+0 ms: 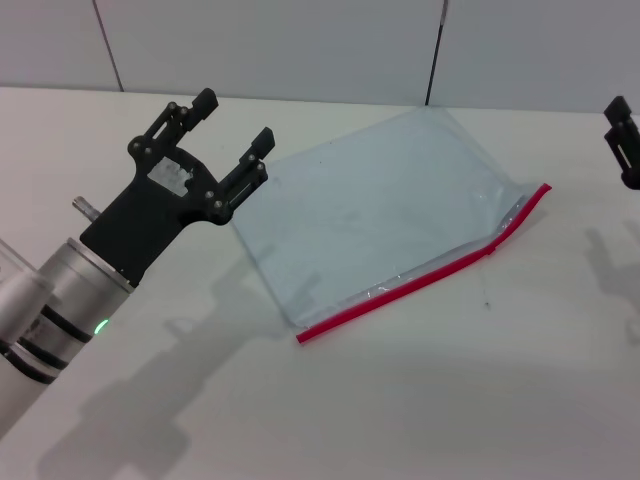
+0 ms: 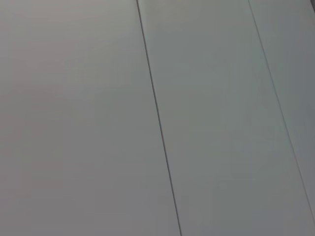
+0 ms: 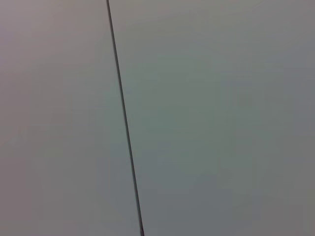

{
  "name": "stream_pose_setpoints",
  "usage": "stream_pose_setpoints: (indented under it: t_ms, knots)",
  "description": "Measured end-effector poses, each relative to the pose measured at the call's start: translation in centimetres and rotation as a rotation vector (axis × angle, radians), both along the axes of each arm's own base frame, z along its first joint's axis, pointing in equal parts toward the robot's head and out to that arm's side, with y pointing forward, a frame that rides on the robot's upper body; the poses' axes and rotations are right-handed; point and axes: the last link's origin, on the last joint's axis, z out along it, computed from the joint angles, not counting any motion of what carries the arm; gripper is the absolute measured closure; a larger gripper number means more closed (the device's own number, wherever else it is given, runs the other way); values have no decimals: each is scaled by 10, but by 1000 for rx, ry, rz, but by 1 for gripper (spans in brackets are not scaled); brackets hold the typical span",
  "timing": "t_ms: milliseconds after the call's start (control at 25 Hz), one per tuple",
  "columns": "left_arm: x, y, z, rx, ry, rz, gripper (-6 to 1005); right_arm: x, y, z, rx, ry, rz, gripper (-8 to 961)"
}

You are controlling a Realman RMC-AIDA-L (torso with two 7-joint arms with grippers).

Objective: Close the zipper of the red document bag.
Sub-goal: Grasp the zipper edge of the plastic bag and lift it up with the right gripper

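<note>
The left gripper point(image 1: 235, 122) hovers wide open just beside the red document bag point(image 1: 380, 210), which lies flat on the table point(image 1: 450, 400). The right gripper point(image 1: 622, 140) sits at the table's right edge, fingers partly open. The zipper point(image 1: 420, 280) is untouched; closing appears not yet started.

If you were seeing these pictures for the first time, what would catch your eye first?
The bright red zipper along the near edge of the red document bag, lying flat mid-table. Next, the black left claw, fingers spread open, raised beside the bag's left corner. The right claw barely shows at the far right edge.
</note>
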Motion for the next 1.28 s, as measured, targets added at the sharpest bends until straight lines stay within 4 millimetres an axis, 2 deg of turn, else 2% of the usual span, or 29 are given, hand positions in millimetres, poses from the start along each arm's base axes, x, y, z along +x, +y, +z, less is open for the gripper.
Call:
stream_pose_setpoints:
  t_ms: [480,760,1000,1280]
  knots:
    - [0,0,0,-2,1,-1,258,4,9,-6,-49,-14,-55,367]
    - [0,0,0,-3,2,-1,259,19,29,-5,-234,11,-162,365]
    - [0,0,-1,-3,2,0,259,22,40,-10,-408,5,-231,363]
    - [0,1,-1,-6,7,6,259,23,43,-19,-487,-14,-285,362]
